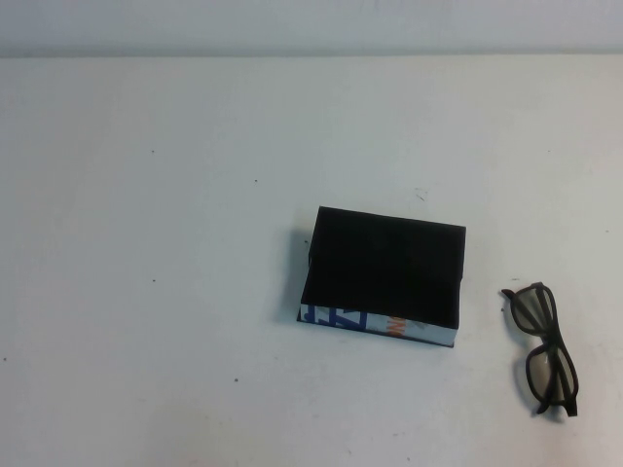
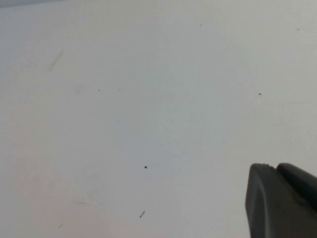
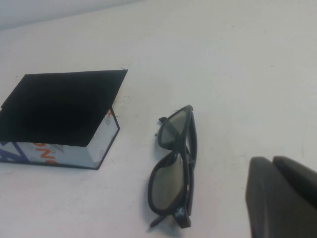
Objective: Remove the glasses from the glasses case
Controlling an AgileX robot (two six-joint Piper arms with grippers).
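Observation:
The glasses case (image 1: 384, 268) is a black box with a white lettered side panel (image 1: 375, 324), standing on the table right of centre. The dark-framed glasses (image 1: 545, 345) lie folded on the table to the right of the case, outside it and apart from it. In the right wrist view the case (image 3: 59, 106) and the glasses (image 3: 171, 183) lie side by side. My right gripper (image 3: 271, 159) is shut and empty, near the glasses but not touching them. My left gripper (image 2: 275, 167) is shut and empty over bare table. Neither arm shows in the high view.
The white table (image 1: 146, 243) stretches to the left of the case, with only small dark specks on it. A pale wall runs along the far edge (image 1: 311, 53).

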